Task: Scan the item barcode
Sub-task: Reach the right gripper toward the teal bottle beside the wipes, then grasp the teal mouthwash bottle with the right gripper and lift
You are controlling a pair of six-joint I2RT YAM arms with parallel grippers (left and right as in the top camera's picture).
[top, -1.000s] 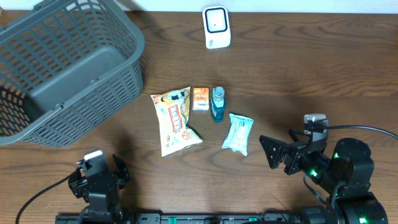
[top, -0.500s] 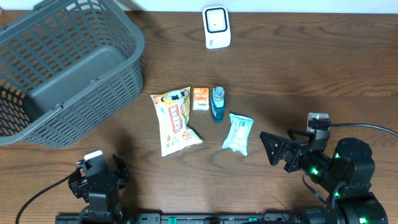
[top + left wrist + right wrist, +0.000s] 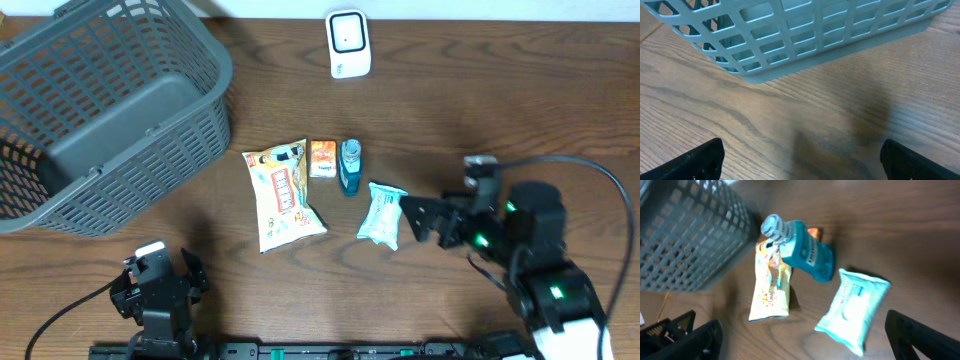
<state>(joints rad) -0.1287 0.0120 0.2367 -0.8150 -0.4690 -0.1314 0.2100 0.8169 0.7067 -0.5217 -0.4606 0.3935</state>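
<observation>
Several items lie mid-table: a yellow snack bag, a small orange pack, a teal bottle and a light blue wipes pack. A white scanner stands at the far edge. My right gripper is open just right of the wipes pack, with nothing between its fingers. In the right wrist view the wipes pack lies ahead of the open gripper, with the bottle and snack bag beyond. My left gripper rests open at the front left, holding nothing.
A large grey basket fills the back left corner. In the left wrist view its wall stands just ahead of the open left gripper. A black cable loops from the right arm.
My right arm has swung left and slightly away from the front edge, bringing its open gripper close to the wipes pack. The left arm and the items have not moved.
</observation>
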